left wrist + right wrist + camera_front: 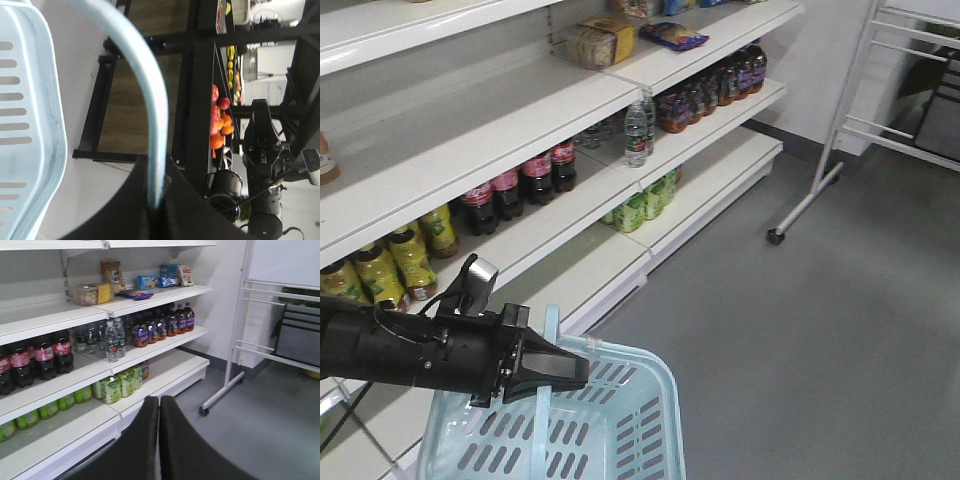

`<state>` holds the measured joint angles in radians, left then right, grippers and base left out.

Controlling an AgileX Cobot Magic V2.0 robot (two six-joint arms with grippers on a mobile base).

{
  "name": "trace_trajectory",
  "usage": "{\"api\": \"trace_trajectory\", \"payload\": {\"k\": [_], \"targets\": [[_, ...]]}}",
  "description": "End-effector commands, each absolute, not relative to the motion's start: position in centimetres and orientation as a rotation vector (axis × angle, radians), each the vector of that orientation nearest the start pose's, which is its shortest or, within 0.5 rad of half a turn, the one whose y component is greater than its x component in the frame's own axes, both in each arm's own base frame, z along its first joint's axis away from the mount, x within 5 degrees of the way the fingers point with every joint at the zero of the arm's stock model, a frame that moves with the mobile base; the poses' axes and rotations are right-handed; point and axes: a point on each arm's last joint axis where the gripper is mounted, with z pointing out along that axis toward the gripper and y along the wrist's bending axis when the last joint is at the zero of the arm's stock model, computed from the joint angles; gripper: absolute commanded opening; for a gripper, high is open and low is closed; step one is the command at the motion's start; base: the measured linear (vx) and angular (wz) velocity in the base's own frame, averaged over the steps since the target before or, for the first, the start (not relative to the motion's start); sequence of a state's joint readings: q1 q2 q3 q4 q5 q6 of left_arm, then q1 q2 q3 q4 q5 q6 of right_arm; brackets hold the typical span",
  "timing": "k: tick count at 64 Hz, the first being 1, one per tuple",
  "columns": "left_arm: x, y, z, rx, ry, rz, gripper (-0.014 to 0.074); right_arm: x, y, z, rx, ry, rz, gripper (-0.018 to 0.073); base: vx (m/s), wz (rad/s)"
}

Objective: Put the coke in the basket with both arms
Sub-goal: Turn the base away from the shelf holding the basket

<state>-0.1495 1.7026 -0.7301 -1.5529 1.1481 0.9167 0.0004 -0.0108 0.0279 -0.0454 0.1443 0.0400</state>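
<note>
Two claws: left claw (582, 368) clamped on basket (655, 440) handle (150, 90), presumably to carry it; right claw (159, 405) closed, empty, facing the shelf (175, 372).

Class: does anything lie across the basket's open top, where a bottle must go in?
Yes: the left tool, shut on the raised handle, reaches over one side of the basket. The rest of the opening looks free.

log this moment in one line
left gripper: shut on basket handle | right gripper: shut, empty | coke: not held
</note>
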Motion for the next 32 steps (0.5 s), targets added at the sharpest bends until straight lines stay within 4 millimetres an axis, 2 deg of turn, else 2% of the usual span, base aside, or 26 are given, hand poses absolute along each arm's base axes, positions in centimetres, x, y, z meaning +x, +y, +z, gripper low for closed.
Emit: {"api": "trace_trajectory", "payload": {"k": [1, 32], "targets": [[25.58, -12.65, 21.37, 0.016, 2.335, -1.877, -0.0008, 5.59, -0.03, 19.54, -0.013, 1.560, -0.019, -0.0009, -0.05, -0.48], [25.58, -12.65, 21.37, 0.016, 2.335, -1.877, -0.0008, 5.59, -0.03, 19.54, -0.013, 1.560, -0.019, -0.0009, -0.04, -0.45]]}}
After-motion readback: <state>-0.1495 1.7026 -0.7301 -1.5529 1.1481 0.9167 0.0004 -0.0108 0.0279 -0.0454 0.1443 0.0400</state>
